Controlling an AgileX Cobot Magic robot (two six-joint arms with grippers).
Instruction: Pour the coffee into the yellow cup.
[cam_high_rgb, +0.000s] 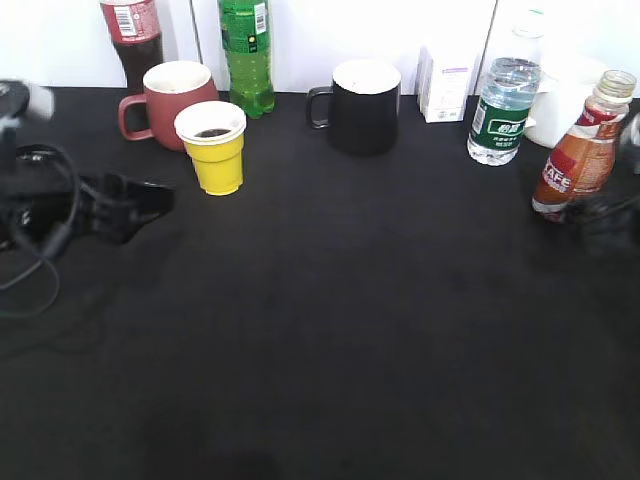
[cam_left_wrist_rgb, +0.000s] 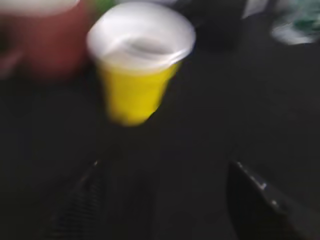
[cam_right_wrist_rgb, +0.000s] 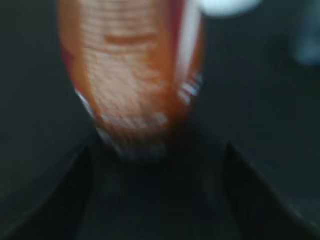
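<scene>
The yellow cup (cam_high_rgb: 217, 152) stands at the back left of the black table, with dark liquid at its bottom. It shows blurred in the left wrist view (cam_left_wrist_rgb: 134, 85), ahead of my open, empty left gripper (cam_left_wrist_rgb: 162, 192). In the exterior view, the left gripper (cam_high_rgb: 150, 200) is left of and in front of the cup. The coffee bottle (cam_high_rgb: 578, 150) stands at the far right, leaning a little to the right. In the right wrist view it (cam_right_wrist_rgb: 132, 75) is just beyond my right gripper (cam_right_wrist_rgb: 157, 190), whose fingers are spread wide and do not touch it. The right gripper (cam_high_rgb: 603, 212) is a dark blur by the bottle's base.
A maroon mug (cam_high_rgb: 170, 100), a cola bottle (cam_high_rgb: 132, 35) and a green bottle (cam_high_rgb: 247, 50) stand behind the cup. A black mug (cam_high_rgb: 362, 105), a white box (cam_high_rgb: 443, 85), a water bottle (cam_high_rgb: 503, 110) and a white container (cam_high_rgb: 560, 105) line the back.
</scene>
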